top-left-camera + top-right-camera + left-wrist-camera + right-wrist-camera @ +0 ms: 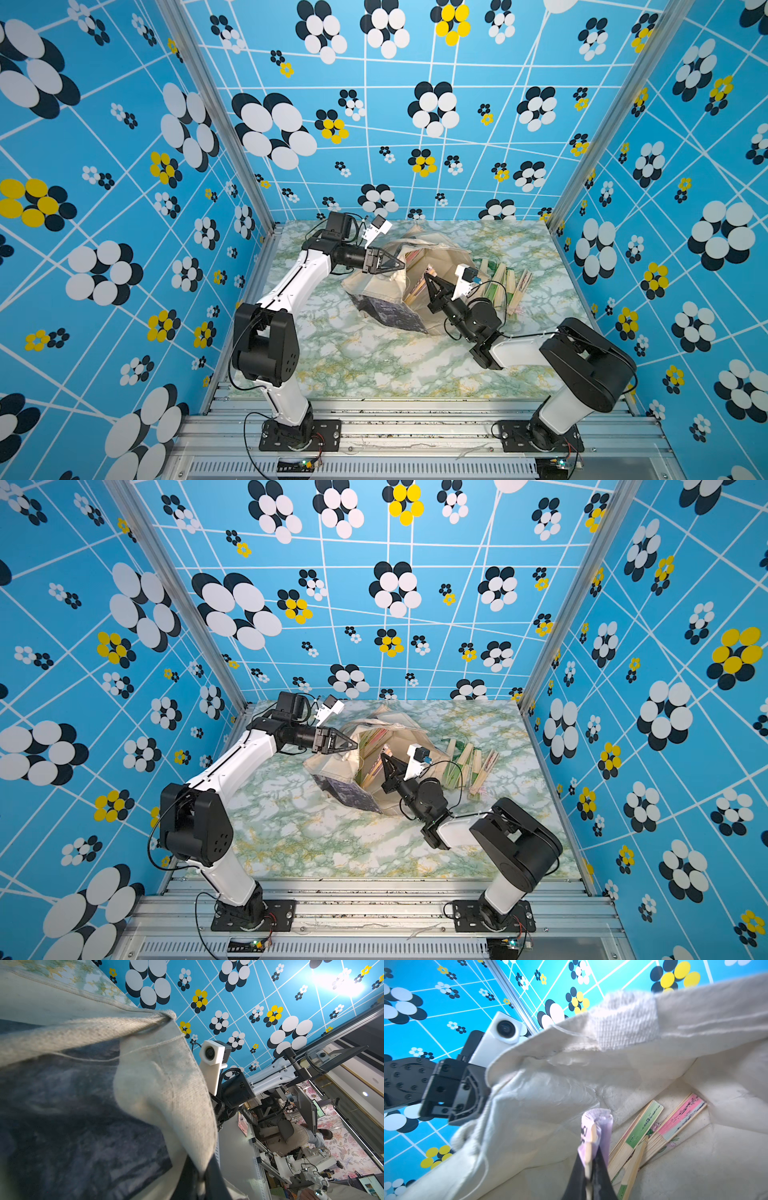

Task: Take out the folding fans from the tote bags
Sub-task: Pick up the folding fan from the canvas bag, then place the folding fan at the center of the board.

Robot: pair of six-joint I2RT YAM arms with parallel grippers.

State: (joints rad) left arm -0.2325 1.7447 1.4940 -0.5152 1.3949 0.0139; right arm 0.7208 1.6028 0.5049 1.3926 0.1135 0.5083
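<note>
Left gripper clamps tote bag rim; right gripper pinches purple fan inside bag; more fans at bag btm, other fans on table beside bag. Fan prob light, stiff, paper fragile: grip bamboo ribs

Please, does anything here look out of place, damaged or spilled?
Nothing looks damaged or spilled. The tote bag lies slumped and crumpled, its rim pinched by the left hand; the right hand grips a purple fan inside. Other fans lie loosely on the table beside it.
</note>
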